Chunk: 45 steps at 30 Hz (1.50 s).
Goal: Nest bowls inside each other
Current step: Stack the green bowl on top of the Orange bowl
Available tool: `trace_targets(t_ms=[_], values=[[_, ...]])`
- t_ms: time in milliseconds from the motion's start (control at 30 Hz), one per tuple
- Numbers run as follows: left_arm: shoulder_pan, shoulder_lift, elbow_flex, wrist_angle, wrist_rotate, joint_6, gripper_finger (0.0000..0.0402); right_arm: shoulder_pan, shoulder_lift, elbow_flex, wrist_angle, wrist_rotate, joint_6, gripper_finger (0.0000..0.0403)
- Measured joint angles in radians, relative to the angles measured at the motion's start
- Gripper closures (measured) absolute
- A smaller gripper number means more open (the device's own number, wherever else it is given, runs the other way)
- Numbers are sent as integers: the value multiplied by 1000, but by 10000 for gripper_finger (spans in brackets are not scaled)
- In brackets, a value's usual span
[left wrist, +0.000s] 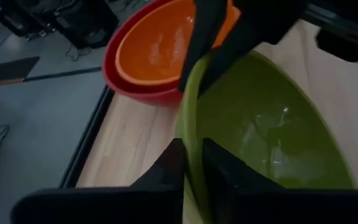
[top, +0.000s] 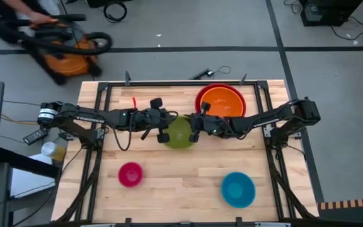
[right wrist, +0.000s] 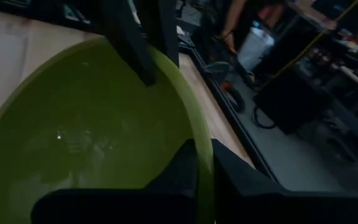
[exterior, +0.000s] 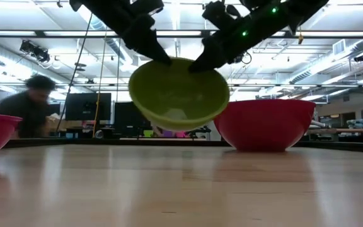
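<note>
A lime green bowl (top: 180, 133) (exterior: 178, 94) hangs above the middle of the table, clear of the wood. My left gripper (top: 165, 132) (left wrist: 193, 165) is shut on its rim on the table's left side. My right gripper (top: 195, 129) (right wrist: 204, 167) is shut on the rim on the opposite side. An orange bowl (top: 222, 101) sits nested inside a red bowl (top: 201, 94) at the far right, just behind the green one. A pink bowl (top: 130, 174) and a blue bowl (top: 238, 189) stand upright on the table's near half. My left gripper pinches the green bowl's rim (left wrist: 189, 134) on its left side, one finger inside the bowl and one outside. The fingers slant down from the table's left. The bowl is lifted clear, mouth up and slightly tilted. My right gripper pinches the green bowl's rim (right wrist: 200, 134) on its right side, one finger inside and one outside. It slants down from the table's right, facing the left gripper across the bowl.
A black frame rail (top: 169, 82) borders the table's far edge. A thin red stick (top: 135, 101) juts up from my left arm. Beyond the table a person (exterior: 33, 104) and an orange vacuum cleaner (top: 68, 60) show on the floor.
</note>
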Motion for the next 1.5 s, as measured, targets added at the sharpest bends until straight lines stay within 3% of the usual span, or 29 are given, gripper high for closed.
trace_targets(t_ms=[100, 300, 500, 633, 767, 867, 1033, 1300, 1500], values=[[-2, -1, 2, -4, 22, -2, 319, -14, -51, -1, -66, 5, 6, 380], [4, -6, -1, -31, -42, -10, 247, -128, -197, -3, -243, 115, 104, 380], [-6, -22, -2, -74, -44, -32, 218, -306, -340, 0, -408, 150, 218, 380], [-22, -29, -1, -95, -46, -51, 217, -439, -402, 0, -558, 75, 276, 380], [-45, -29, -2, -151, -49, -77, 217, -552, -435, 0, -674, -94, 370, 380], [-68, -31, -2, -191, -51, -106, 217, -621, -433, 0, -763, -213, 410, 380], [-104, -31, -2, -283, -56, -162, 217, -699, -400, -48, -797, -314, 435, 379], [-143, -30, -2, -367, -77, -248, 217, -753, -381, -182, -731, -352, 495, 324], [-153, -30, -2, -382, -82, -264, 217, -768, -381, -203, -730, -355, 511, 296]])
